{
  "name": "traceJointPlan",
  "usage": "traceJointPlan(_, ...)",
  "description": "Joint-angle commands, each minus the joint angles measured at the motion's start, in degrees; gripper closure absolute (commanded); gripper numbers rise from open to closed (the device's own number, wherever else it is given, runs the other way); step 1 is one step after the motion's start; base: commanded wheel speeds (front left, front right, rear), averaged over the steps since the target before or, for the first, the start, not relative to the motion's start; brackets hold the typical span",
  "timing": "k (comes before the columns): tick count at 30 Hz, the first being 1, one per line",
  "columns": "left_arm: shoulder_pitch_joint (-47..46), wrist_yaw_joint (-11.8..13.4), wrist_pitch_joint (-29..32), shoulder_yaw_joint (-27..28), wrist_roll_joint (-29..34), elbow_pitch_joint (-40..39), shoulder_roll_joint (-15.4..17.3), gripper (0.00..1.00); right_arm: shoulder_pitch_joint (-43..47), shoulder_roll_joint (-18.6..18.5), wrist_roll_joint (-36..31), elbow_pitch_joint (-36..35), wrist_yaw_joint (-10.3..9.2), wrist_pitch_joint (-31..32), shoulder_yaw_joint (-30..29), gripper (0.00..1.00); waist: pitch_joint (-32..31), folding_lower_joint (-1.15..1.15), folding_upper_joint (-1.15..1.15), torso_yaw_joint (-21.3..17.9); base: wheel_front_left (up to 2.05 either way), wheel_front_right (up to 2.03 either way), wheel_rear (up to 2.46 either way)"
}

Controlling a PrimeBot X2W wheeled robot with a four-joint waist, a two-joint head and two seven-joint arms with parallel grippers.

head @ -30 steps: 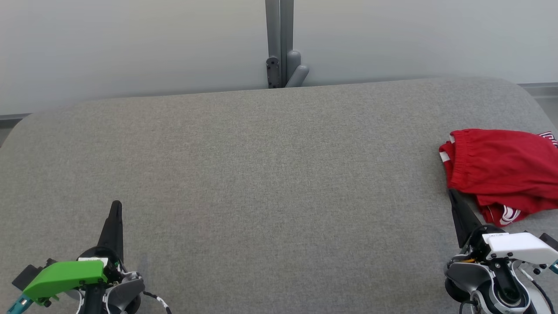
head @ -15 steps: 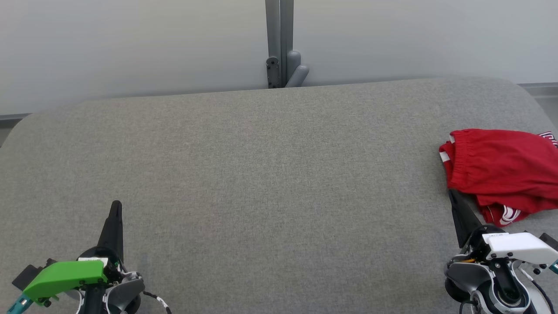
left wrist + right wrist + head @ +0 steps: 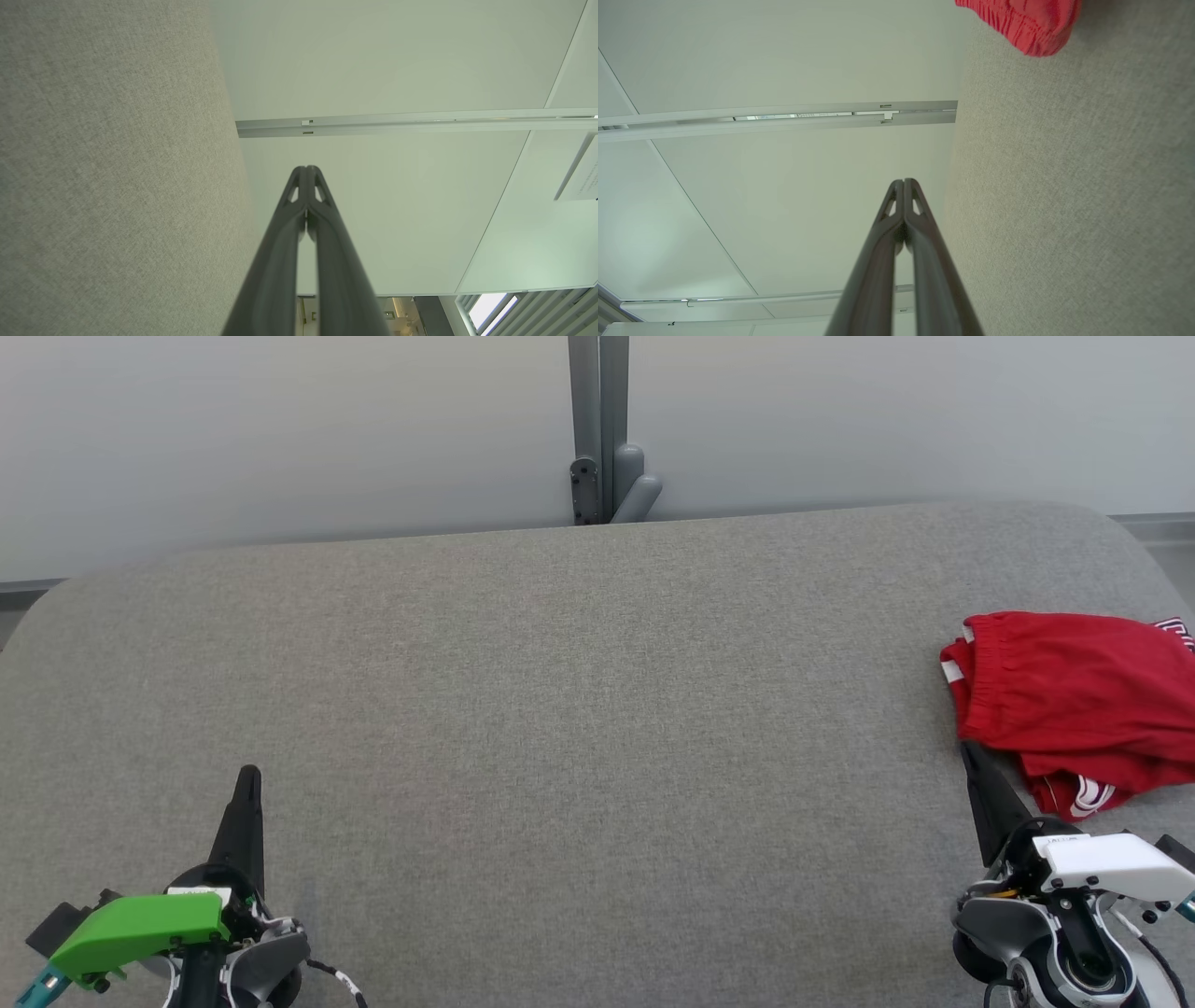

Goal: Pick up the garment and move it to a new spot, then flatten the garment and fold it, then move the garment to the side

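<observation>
Garment of red fabric with white trim (image 3: pixel 1074 700) is laid folded at the right edge of the grey cloth table (image 3: pixel 560 709), probably set aside already; left gripper (image 3: pixel 248 773) and right gripper (image 3: pixel 965 747) are pressed together, empty.

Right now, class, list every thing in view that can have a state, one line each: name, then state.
red garment: lying folded at the right side of the grey table, not gripped.
left gripper: shut, empty, over bare table.
right gripper: shut, empty, tip at the garment's near edge.
</observation>
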Motion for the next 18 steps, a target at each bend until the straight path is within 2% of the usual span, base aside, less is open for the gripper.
traceJointPlan(1, -0.58, -0.39, 0.25, 0.22, -0.08, -0.02, 0.34, 1.0, -0.57, -0.28, 0.32, -0.22, 0.02, 0.17, -0.13, 1.0, 0.0, 0.0, 0.45, 0.0, 0.0, 0.0, 0.0)
traceJointPlan(18, -0.58, -0.39, 0.25, 0.22, -0.08, -0.02, 0.34, 1.0, -0.56, -0.28, 0.32, -0.21, 0.02, 0.17, -0.13, 1.0, 0.0, 0.0, 0.45, 0.0, 0.0, 0.0, 0.0)
